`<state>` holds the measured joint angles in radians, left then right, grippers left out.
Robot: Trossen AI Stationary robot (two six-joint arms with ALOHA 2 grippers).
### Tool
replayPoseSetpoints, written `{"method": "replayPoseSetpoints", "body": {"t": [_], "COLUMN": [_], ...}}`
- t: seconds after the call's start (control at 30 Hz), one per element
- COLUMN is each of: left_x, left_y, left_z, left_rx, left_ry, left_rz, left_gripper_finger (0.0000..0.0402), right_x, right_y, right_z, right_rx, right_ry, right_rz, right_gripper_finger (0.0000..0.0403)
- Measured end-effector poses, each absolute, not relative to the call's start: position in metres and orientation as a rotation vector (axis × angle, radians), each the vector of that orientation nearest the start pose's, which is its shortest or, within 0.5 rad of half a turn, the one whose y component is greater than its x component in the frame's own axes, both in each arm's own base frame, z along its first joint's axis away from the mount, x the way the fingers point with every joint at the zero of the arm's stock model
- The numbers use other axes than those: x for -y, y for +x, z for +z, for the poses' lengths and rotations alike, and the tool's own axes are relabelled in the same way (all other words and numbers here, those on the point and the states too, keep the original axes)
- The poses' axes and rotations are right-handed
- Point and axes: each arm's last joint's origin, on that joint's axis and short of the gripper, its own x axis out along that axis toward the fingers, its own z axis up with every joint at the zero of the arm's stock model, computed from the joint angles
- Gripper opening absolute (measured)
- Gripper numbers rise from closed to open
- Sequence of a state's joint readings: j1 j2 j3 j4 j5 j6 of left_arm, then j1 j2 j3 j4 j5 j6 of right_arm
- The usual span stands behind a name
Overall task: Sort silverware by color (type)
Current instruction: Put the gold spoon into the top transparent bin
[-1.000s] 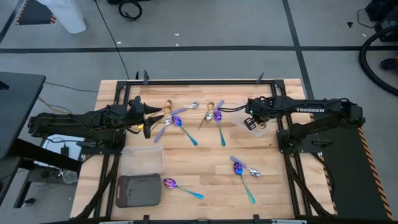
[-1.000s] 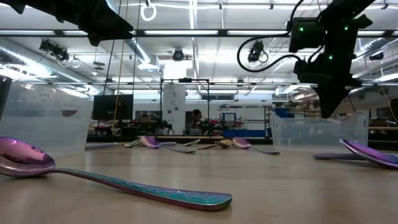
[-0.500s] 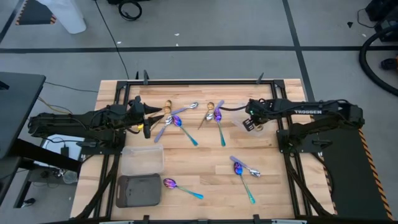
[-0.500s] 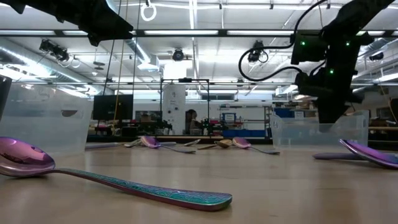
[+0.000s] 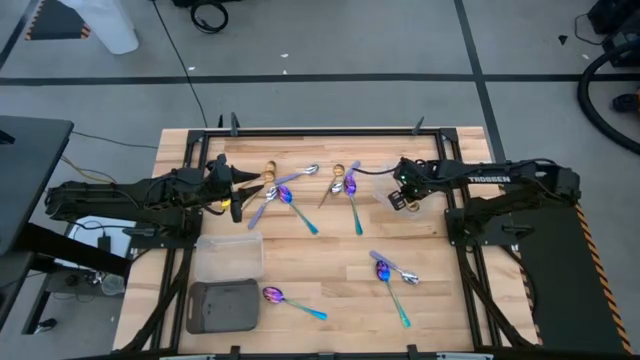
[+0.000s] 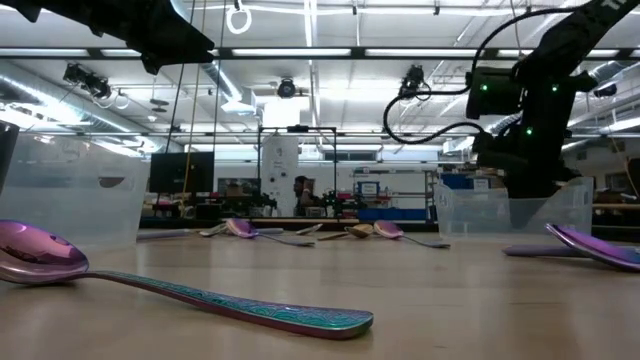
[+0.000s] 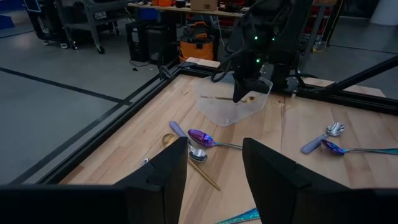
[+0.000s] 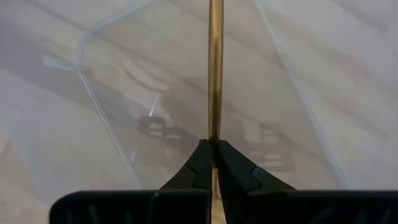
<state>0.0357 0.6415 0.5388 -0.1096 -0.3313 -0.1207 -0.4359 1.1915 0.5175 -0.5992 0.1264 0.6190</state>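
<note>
My right gripper (image 8: pixel 214 144) is shut on a slim gold utensil (image 8: pixel 215 62) and reaches down into a clear plastic tray (image 7: pixel 233 109) at the table's right side. The high view shows this gripper (image 5: pixel 399 196) near the far right. My left gripper (image 5: pixel 245 190) waits open at the far left, above the table, with nothing between its fingers (image 7: pixel 168 177). Purple-blue spoons (image 5: pixel 285 195) (image 5: pixel 351 186), a silver spoon (image 5: pixel 310 171) and gold pieces (image 5: pixel 268 167) lie flat on the wood at the far middle. Two more purple spoons (image 5: pixel 385 270) (image 5: pixel 275 295) lie nearer. My right gripper pinches the gold utensil's thin handle (image 8: pixel 215 132) between its two fingertips. The handle runs straight on past the fingers, in line with them. The fingers come steeply from above. The utensil hangs over the tray floor; whether its far end touches the tray, I cannot tell.
A second clear tray (image 5: pixel 230 255) and a dark grey tray (image 5: pixel 222 305) stand at the near left. A black frame (image 5: pixel 320 130) runs round the table's far edge. Bare wood lies between the far spoons and the near ones.
My right gripper has gone down into the clear tray with the gold utensil, tipping more steeply downward and shifting slightly toward the table's left. It has stayed shut.
</note>
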Motion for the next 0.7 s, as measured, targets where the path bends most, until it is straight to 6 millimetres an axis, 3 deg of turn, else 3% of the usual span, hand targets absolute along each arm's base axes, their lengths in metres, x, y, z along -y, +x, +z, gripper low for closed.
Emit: {"method": "replayPoseSetpoints", "body": {"t": [0.27,0.57,0.7], "left_x": [-0.015,-0.015,-0.015], "left_y": [0.151,0.151,0.151], "left_z": [0.276,0.276,0.276], "left_rx": [-0.188,-0.189,-0.189], "left_ry": [-0.088,-0.087,-0.087], "left_rz": [0.378,0.378,0.377], "left_gripper_finger": [0.0162,0.0162,0.0162], "right_x": [0.083,0.084,0.084], "right_y": [0.167,0.167,0.167], "right_z": [0.137,0.137,0.137], "right_rx": [-1.151,-1.14,-1.136], "right_ry": [0.725,0.737,0.748], "right_rz": [-0.877,-0.901,-0.911], "right_gripper_finger": [0.0015,0.0016,0.0034]}}
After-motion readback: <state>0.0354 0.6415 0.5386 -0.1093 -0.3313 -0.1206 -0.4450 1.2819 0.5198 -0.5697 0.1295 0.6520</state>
